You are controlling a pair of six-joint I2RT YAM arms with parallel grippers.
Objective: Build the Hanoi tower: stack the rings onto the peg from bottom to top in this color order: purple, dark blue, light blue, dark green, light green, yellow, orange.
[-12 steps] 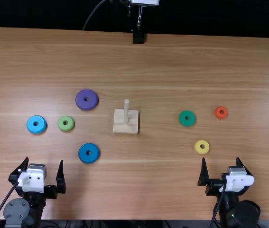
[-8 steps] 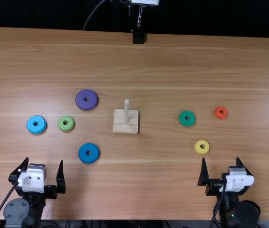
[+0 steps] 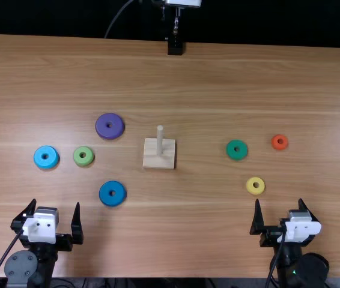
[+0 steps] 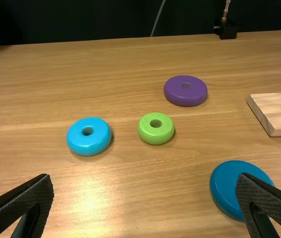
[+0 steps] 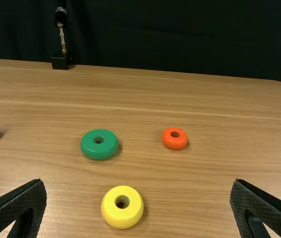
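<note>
I've got left hand [image 3: 56, 203] and right hand [image 3: 279, 201] empty and spread wide, bare peg [image 3: 160, 137] ahead between them, probably so both can reach, purple ring [image 3: 101, 128] plus three nearer the left, yellow ring [image 3: 250, 189] plus two nearer the right.

- Bright light covers the light brown wooden surface [image 3: 218, 78].
- Pale glare whitens it in the left wrist view.
- A soft shadow edges the round yellow ring [image 5: 122, 219].
- The black backdrop [image 3: 266, 24] is dim.
</note>
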